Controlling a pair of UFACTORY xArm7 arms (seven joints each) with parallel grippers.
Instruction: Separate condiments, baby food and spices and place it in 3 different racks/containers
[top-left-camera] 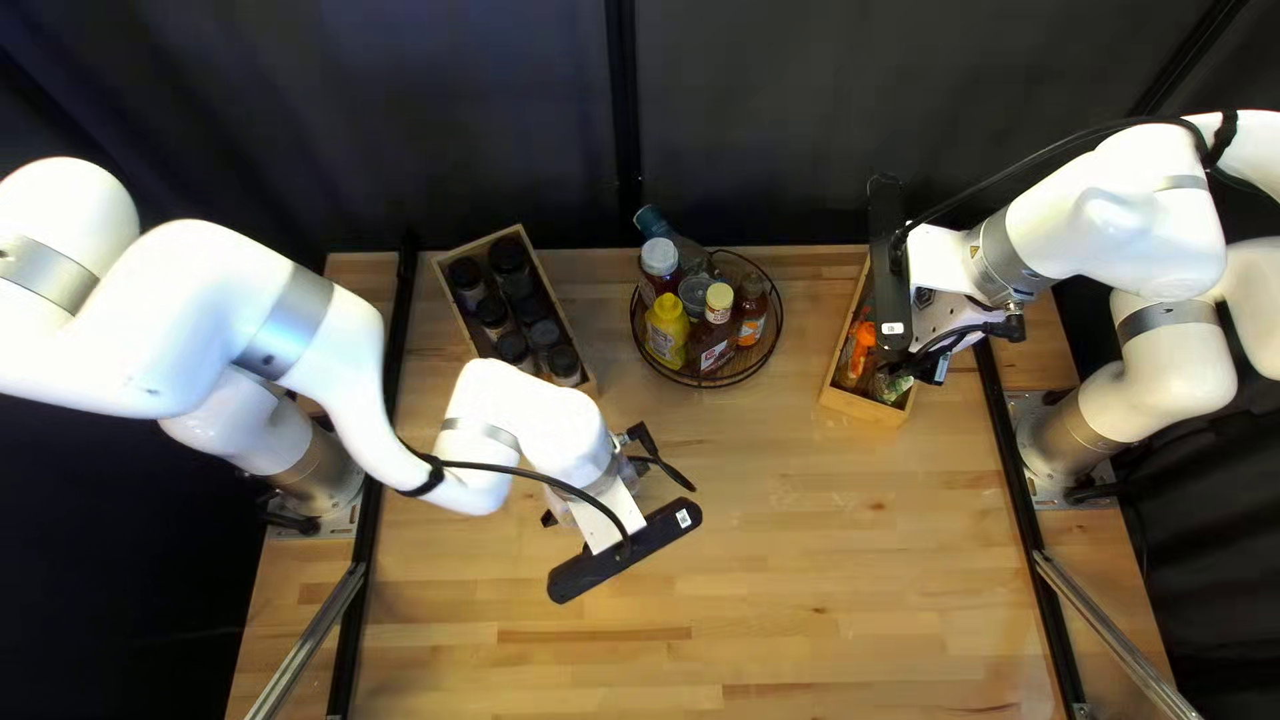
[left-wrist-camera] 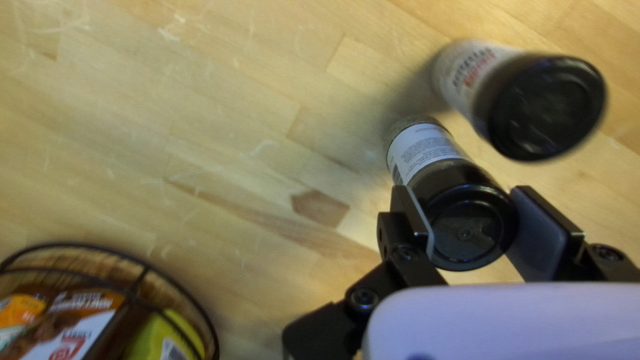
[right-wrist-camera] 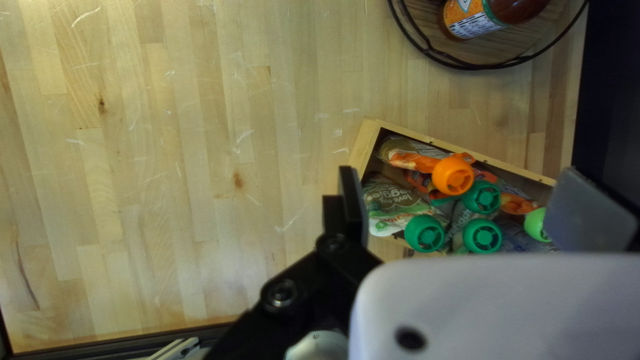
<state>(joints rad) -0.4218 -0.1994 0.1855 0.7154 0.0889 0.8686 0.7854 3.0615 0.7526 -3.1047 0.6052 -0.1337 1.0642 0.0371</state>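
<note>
Left arm bent, left claw clamped partway; right arm bent, right claw wide.

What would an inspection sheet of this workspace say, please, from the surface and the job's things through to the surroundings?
Surface: wooden tabletop, lightly scratched, with knots.
Spices: black-capped jars in one wooden box; another jar stands outside it.
Condiments: bottles in the round wire basket.
Baby food: pouches in the other wooden box.
Clutter: nothing seen.
Left gripper: fingers shut on a spice jar.
Right gripper: fingers open, above the pouches.
Cables: black ones along the left arm and right arm.
Surroundings: dark curtain behind the table.
</note>
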